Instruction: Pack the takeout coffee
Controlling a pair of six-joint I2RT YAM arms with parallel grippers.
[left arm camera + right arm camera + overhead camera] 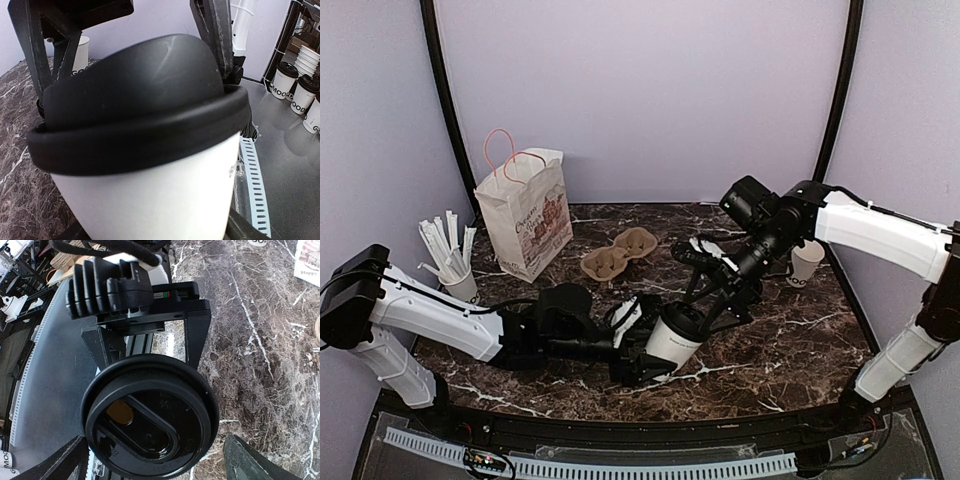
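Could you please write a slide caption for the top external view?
The left gripper holds the takeout coffee tilted, the open right gripper at its lid; paper bag stands behind.

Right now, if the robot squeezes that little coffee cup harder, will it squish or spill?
Probably squish: the coffee cup has thin-looking paper walls, so the left tool likely needs a gentle hold. It is tilted, so drink might leak past the black lid, if any is inside. Its tapered sides could slip.
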